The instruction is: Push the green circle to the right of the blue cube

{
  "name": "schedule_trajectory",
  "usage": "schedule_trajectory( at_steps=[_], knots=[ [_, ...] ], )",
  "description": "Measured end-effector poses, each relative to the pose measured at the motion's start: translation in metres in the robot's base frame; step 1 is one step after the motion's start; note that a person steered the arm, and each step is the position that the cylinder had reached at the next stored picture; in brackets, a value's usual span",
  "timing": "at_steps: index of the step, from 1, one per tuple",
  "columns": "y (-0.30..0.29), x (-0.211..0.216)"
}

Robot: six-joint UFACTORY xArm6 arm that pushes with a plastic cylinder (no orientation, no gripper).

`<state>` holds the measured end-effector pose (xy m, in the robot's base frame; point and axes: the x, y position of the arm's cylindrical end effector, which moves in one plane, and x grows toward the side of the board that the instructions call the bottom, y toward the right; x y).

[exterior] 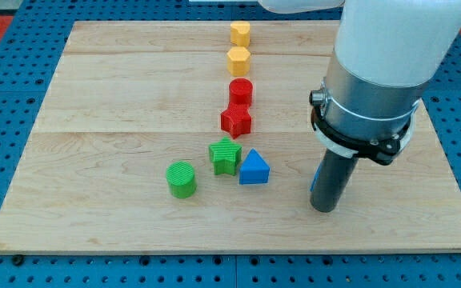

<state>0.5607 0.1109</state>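
1. My tip (324,207), the end effector, is a plain dark rod with no jaws to open or close; it stands on the desk (94,96) in the view's lower right, touching no block I can see.
2. The green circle (182,178) lies well to the tip's left, slightly above its level in the view.
3. A blue block (254,168), which looks like a triangle, sits between the circle and the tip, nearer the tip but apart from it.
4. A green star (226,155) sits just left of the blue block, up and right of the circle.
5. Further up and left of the tip, a column runs toward the view's top: red star (236,121), red circle (241,90), yellow hexagon (238,59), then another yellow block (240,34).
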Motion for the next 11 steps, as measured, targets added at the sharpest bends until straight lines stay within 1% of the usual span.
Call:
schedule_trajectory(
  at_steps=[2, 3, 4, 5, 6, 7, 8, 9, 10, 11],
  knots=[
    [0.000, -0.015],
    [-0.027, 0.040],
    [-0.060, 0.058],
    [-0.152, 0.058],
    [-0.226, 0.057],
    [-0.291, 0.045],
    [-0.310, 0.001],
    [-0.288, -0.057],
    [-0.234, -0.077],
    [-0.200, -0.038]
  ],
)
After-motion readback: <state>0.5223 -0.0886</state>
